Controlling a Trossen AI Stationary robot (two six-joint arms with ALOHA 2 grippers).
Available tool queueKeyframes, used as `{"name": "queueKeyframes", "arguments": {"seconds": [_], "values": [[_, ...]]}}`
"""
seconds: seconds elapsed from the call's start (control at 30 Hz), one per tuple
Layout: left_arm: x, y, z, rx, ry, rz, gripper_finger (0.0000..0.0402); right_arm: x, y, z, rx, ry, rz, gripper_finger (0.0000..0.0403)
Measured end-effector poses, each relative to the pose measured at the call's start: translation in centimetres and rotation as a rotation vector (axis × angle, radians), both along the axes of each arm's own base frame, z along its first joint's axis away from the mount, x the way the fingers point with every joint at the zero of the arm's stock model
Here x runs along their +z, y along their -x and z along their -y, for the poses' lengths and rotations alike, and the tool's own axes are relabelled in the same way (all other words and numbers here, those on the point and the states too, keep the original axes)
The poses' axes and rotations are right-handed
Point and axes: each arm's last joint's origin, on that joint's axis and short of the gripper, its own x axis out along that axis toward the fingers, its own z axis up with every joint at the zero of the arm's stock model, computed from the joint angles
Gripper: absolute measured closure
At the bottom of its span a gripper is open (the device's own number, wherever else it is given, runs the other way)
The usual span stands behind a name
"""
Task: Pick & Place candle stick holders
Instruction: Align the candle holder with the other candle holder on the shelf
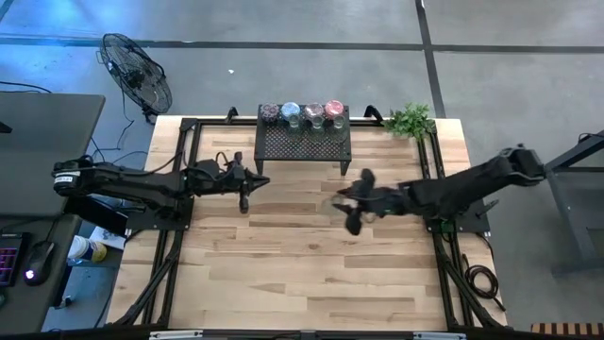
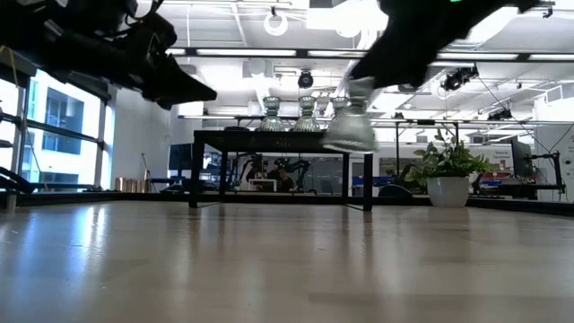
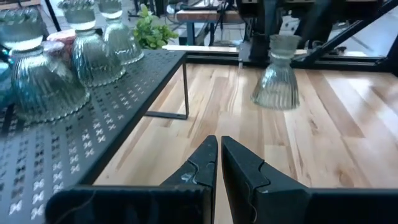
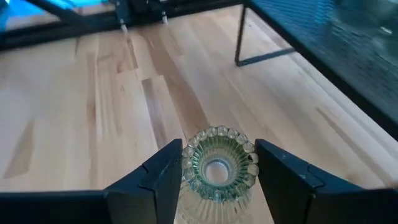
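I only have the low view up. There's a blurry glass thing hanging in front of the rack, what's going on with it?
Observer: The right gripper holds that clear ribbed candle holder between its fingers, above the table.
Operator: Which arm is the dark one at my upper left?
Observer: The left arm; its gripper is shut and empty, beside the black mesh rack.
Operator: What colours are up on the rack?
Observer: From above, a pale blue holder and a pink holder show among them.

Held holder (image 2: 350,126) blurred; arms cut off at edge.
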Motion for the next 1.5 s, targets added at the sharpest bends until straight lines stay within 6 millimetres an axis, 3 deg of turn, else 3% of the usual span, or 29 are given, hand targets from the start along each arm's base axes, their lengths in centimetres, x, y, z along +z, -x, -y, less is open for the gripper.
{"name": "queueKeyframes", "arguments": {"seconds": [0.17, 0.3, 0.53, 0.93, 1.27, 1.37, 1.5], "values": [[-0.6, 0.3, -0.1, 0.034, -0.011, -0.007, 0.0383, -0.3, -6.2, 0.6, 0.092, 0.061, -0.054, 0.0226], [-0.6, 0.3, -0.1, 0.034, -0.016, -0.008, 0.0383, -1.7, -10.6, 1.9, 0.163, 0.073, -0.108, 0.0226], [-0.6, 0.3, -0.1, 0.033, -0.015, -0.008, 0.0383, -4.1, -14.9, 3.4, 0.198, 0.108, -0.181, 0.0226], [-0.6, 0.3, 0.0, 0.024, -0.005, -0.009, 0.0383, -5.0, -15.4, 4.5, 0.206, 0.115, -0.188, 0.0219], [-1.0, 0.2, 0.1, -0.031, 0.007, -0.045, 0.0383, -5.1, -15.5, 4.5, 0.197, 0.135, -0.191, 0.0157], [-1.2, 0.3, 0.1, -0.030, 0.010, -0.057, 0.0383, -4.0, -15.2, 4.3, 0.194, 0.206, -0.206, 0.0152], [-1.2, 0.2, 0.2, -0.032, 0.017, -0.059, 0.0383, 0.2, -13.3, 3.7, 0.197, 0.230, -0.172, 0.0162]]}}
